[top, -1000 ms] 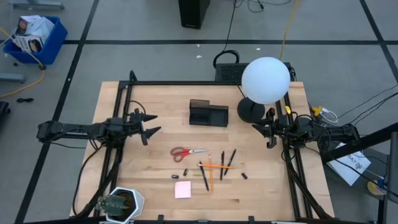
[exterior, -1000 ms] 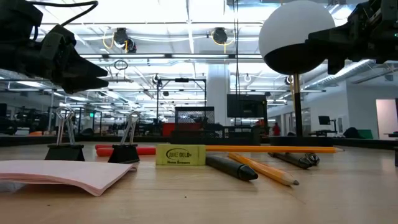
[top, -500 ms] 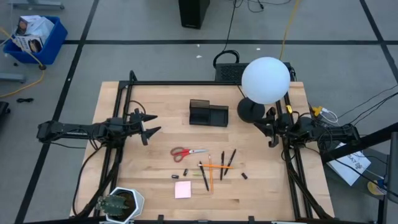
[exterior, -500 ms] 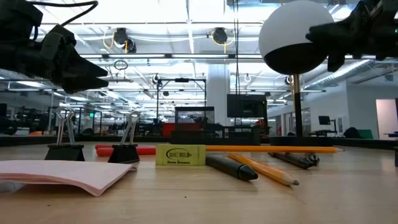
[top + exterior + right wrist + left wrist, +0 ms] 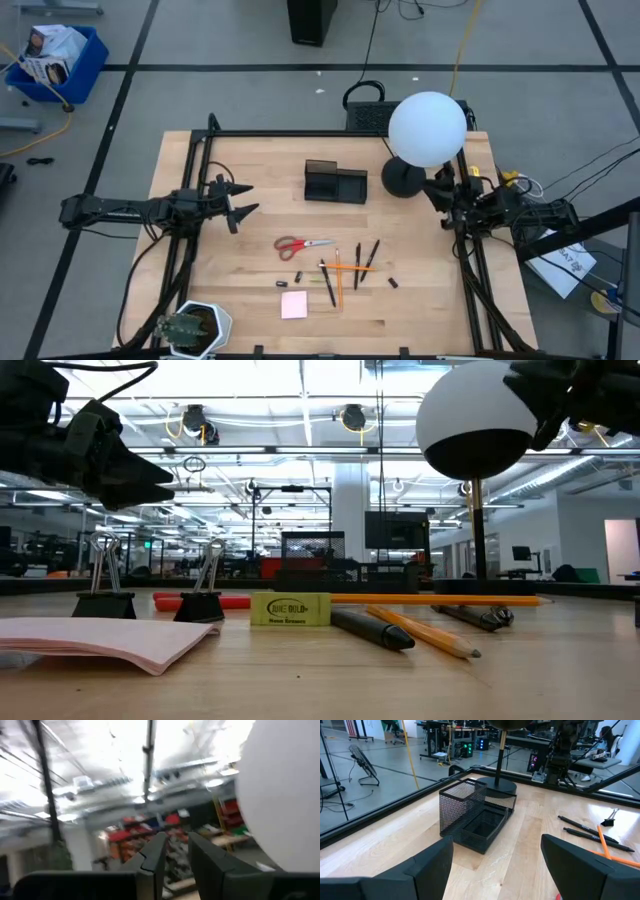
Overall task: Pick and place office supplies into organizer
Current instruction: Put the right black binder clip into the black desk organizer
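Red-handled scissors (image 5: pixel 303 244), several pens and pencils (image 5: pixel 350 268) and a pink sticky-note pad (image 5: pixel 294 304) lie flat on the wooden table's near half, with small binder clips (image 5: pixel 298 276) among them. The black mesh organizer (image 5: pixel 335 183) stands farther back at mid-table; the left wrist view also shows the organizer (image 5: pixel 475 817). My left gripper (image 5: pixel 240 198) hovers open at the table's left, level, pointing at the organizer. My right gripper (image 5: pixel 440 193) hangs at the right beside the lamp, tipped upward, its fingers (image 5: pixel 152 860) a narrow gap apart with nothing between them.
A lamp with a white globe (image 5: pixel 427 128) on a round black base (image 5: pixel 402 178) stands close beside my right gripper. A potted plant (image 5: pixel 195 328) sits at the near left corner. A black frame rail (image 5: pixel 300 134) runs along the table's far side.
My right gripper has tipped upward and risen a little, its fingertips drawing back toward the table's right edge beside the lamp globe. The left arm and all the supplies have kept still.
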Tool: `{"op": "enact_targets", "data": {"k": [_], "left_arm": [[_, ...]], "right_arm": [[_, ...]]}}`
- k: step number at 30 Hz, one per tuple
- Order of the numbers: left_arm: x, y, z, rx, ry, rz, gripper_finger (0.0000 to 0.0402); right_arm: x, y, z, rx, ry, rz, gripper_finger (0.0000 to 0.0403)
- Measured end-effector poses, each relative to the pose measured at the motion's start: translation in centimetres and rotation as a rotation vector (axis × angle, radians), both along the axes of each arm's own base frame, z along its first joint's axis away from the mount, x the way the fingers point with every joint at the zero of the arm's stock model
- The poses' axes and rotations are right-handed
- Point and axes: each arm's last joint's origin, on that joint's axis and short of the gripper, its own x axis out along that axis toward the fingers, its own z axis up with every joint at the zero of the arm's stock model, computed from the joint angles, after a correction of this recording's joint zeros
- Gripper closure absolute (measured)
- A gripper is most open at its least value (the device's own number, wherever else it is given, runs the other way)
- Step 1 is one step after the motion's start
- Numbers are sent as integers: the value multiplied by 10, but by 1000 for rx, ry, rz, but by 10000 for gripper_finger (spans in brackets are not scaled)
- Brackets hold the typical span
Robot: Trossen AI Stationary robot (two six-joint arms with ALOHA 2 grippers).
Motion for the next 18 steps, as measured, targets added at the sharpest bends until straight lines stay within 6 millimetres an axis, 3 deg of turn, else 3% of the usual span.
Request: {"op": "enact_targets", "data": {"k": [4, 10, 15, 18], "left_arm": [[0, 0, 0, 0, 0, 0, 96], [0, 0, 0, 0, 0, 0, 96], [0, 0, 0, 0, 0, 0, 96], [0, 0, 0, 0, 0, 0, 96]], "right_arm": [[5, 0, -9, 88, 83, 47, 328], [17, 6, -26, 66, 284, 200, 333], [25, 5, -32, 146, 351, 185, 336], [31, 9, -32, 214, 344, 261, 333]]}}
